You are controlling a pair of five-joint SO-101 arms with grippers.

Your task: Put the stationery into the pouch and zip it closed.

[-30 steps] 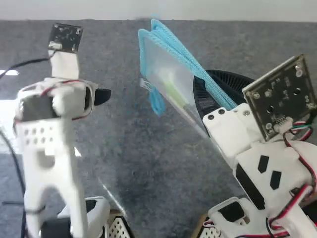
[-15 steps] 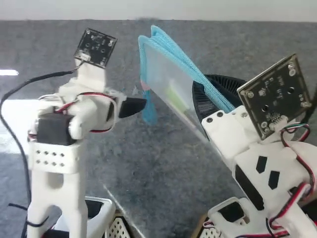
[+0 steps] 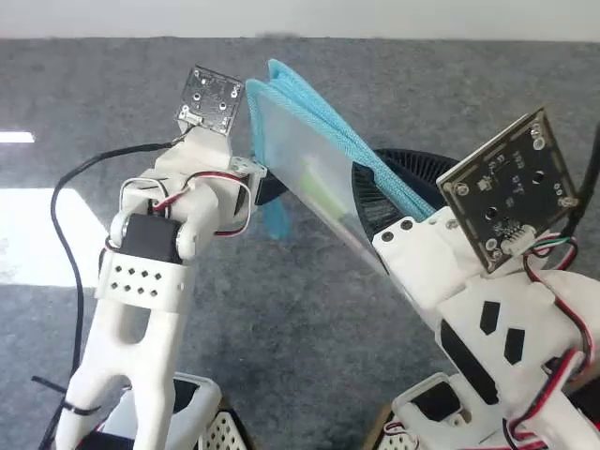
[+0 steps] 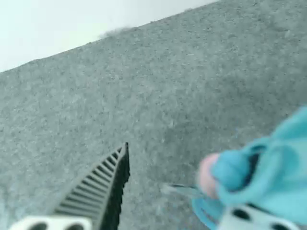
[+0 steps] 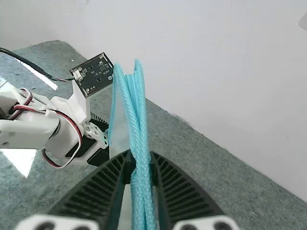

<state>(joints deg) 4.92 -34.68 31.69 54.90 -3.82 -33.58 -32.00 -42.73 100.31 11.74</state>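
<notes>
Left gripper (image 4: 182, 189), jaws apart, hangs at the zip pull (image 4: 225, 172). Right gripper (image 5: 141, 160) clamps the blue pouch (image 3: 309, 159), its long axis slanting up toward the left arm.

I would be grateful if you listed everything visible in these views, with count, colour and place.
pouch: one, blue mesh with a clear panel, held up above the table
item inside pouch: one, pale green, seen through the panel; too blurred to identify
pull strap: one, blue, hanging from the pouch's lower corner
cable: one, black, looping beside the left arm
table: one, grey, under both arms
wall: one, white, behind the table
left gripper: one, black, open, at the pull strap
right gripper: one, black, shut on the pouch's edge
</notes>
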